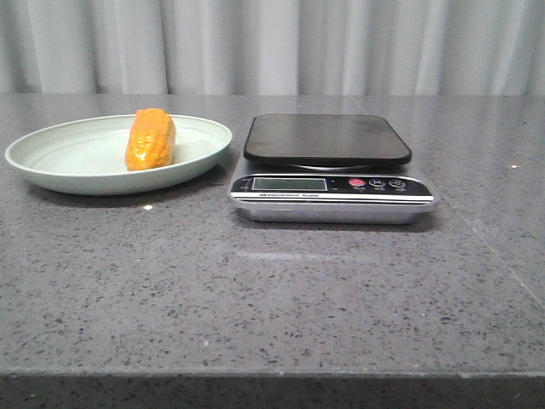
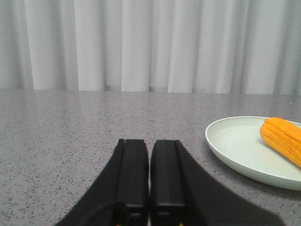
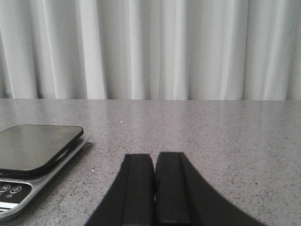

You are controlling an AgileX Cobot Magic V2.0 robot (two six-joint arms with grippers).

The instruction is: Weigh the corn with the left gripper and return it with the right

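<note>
The orange-yellow corn (image 1: 151, 140) lies on a pale green plate (image 1: 60, 162) at the left of the table. In the left wrist view the corn (image 2: 283, 140) and the plate (image 2: 235, 146) show off to one side of my left gripper (image 2: 150, 141), which is shut and holds nothing, low over the bare table. A kitchen scale (image 1: 328, 141) with a black platform and nothing on it stands at the centre. My right gripper (image 3: 154, 156) is shut and holds nothing, with the scale (image 3: 35, 146) off to its side. Neither gripper shows in the front view.
The grey speckled tabletop (image 1: 272, 298) runs to a front edge near the camera. A white pleated curtain (image 1: 272, 43) hangs behind the table. The scale's display panel (image 1: 330, 185) faces the camera.
</note>
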